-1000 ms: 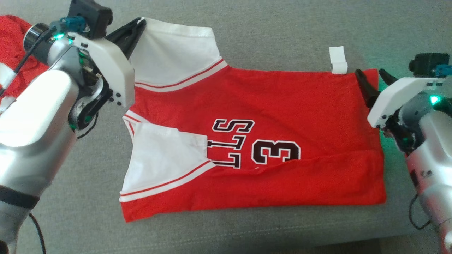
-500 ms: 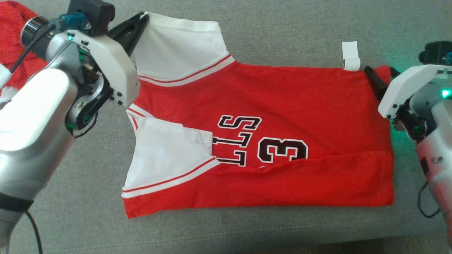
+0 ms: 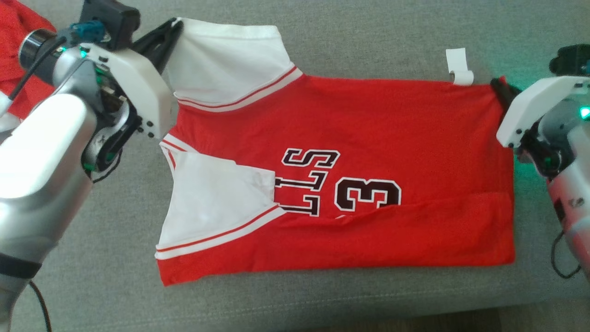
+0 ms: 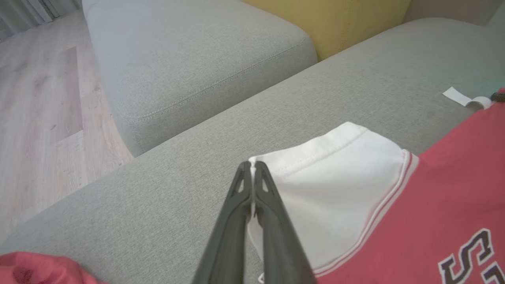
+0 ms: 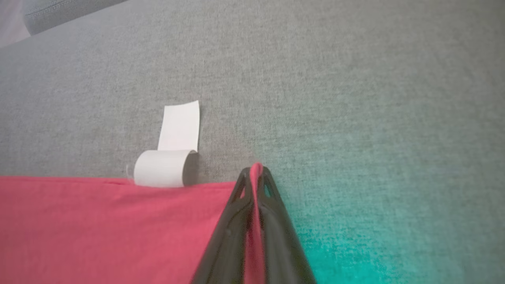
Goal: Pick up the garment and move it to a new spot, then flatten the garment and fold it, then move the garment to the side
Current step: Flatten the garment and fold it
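The garment [image 3: 368,124] is a red jersey with white sleeves and black lettering, spread flat on the grey sofa cushion [image 3: 368,37], its near long edge folded over. My left gripper [image 3: 177,24] is shut on the corner of the far white sleeve [image 4: 335,189], as the left wrist view shows with the left gripper [image 4: 252,165] pinching the hem. My right gripper [image 3: 500,83] is shut on the jersey's far right corner [image 5: 118,225]; in the right wrist view red cloth sits squeezed between the fingers of the right gripper [image 5: 256,169].
A curled white label [image 3: 458,67] sticks out from the jersey's far edge, beside the right gripper. Another red cloth [image 3: 18,55] lies at far left. A second grey cushion [image 4: 189,59], a yellow pillow [image 4: 335,19] and wooden floor [image 4: 39,118] lie beyond.
My right gripper has gone from open to shut on the jersey's far right corner. The left gripper keeps its hold on the sleeve. The camera has shifted slightly.
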Robot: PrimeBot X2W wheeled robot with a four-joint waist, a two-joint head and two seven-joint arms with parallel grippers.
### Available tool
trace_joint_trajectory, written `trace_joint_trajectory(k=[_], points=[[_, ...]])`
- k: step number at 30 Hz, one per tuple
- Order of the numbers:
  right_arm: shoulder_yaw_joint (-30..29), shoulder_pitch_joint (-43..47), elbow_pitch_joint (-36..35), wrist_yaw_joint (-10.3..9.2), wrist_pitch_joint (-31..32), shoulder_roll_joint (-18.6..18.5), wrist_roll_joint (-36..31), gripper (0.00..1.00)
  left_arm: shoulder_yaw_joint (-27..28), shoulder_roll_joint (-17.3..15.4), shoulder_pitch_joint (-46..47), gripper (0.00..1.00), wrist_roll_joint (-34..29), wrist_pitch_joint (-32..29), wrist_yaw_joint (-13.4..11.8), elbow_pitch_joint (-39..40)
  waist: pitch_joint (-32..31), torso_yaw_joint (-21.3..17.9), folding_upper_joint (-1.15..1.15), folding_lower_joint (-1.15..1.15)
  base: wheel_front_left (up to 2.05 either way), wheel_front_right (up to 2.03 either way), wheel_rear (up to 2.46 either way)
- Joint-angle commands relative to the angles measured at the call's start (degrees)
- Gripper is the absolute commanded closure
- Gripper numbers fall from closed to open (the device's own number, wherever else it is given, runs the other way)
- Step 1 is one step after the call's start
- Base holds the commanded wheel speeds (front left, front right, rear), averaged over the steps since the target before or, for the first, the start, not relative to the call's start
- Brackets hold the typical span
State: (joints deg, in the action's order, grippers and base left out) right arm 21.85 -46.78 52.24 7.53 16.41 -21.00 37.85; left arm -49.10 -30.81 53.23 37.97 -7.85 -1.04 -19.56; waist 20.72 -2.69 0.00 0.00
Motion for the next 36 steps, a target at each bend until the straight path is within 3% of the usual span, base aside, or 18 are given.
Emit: trace_joint_trajectory(k=[1, 8, 23, 28, 36], points=[[0.6, -2.0, -1.4, -0.04, -1.1, -1.3, -0.1, 1.0, 3.3, -2.7, 3.3, 1.0, 0.2, 0.6, -0.6, 0.6, 0.2, 0.0, 0.0, 0.0, 0.0, 0.0, 0.0], [1.4, -5.9, -0.8, -0.04, -5.5, -1.4, -1.1, 1.0, 5.0, -1.4, 6.3, 1.0, -0.1, 3.7, -1.7, -3.5, 2.1, 0.0, 0.0, 0.0, 0.0, 0.0, 0.0], [3.5, -16.8, 5.3, -0.04, -14.3, -0.3, -5.4, 1.0, 5.2, 5.7, 17.8, 1.0, -2.6, 12.1, 0.2, -20.3, 5.9, 0.7, 0.0, 0.0, 0.0, 0.0, 0.0], [4.8, -15.8, 6.2, -0.04, -16.9, 0.2, -3.9, 1.0, 3.7, 7.2, 17.1, 1.0, -3.2, 14.7, 2.1, -24.3, 4.6, 0.8, 0.0, 0.0, 0.0, 0.0, 0.0], [9.0, -8.4, 2.6, -0.04, -19.7, -1.2, 2.8, 1.0, 1.1, 5.6, 11.3, 1.0, -3.7, 16.8, 4.0, -25.1, -0.8, 0.5, 0.0, 0.0, 0.0, 0.0, 0.0]])
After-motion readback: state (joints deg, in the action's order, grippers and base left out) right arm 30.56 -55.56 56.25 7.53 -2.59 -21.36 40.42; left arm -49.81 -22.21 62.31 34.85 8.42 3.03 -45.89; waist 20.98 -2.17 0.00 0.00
